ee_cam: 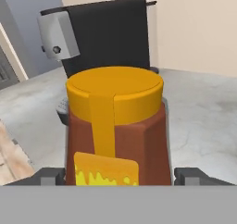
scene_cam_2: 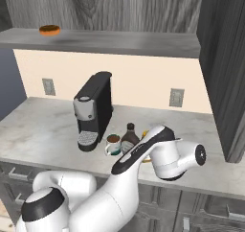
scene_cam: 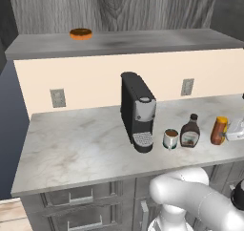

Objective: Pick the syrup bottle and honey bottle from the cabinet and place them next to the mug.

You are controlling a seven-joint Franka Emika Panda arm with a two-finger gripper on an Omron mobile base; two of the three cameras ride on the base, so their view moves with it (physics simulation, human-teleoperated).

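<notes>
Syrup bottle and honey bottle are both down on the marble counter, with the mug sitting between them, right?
Not quite. In the left base view the mug stands left of the syrup bottle, beside the coffee machine; the syrup bottle is between mug and honey bottle.

**What else sits around me**

Ahead of me a black-and-silver coffee machine (scene_cam: 137, 111) stands upright on the pale marble-topped counter (scene_cam: 71, 149) with grey drawers. High up lies an orange-brown doughnut (scene_cam: 80, 33). Two grey wall outlets (scene_cam: 57, 98) sit in the cream backsplash.
</notes>
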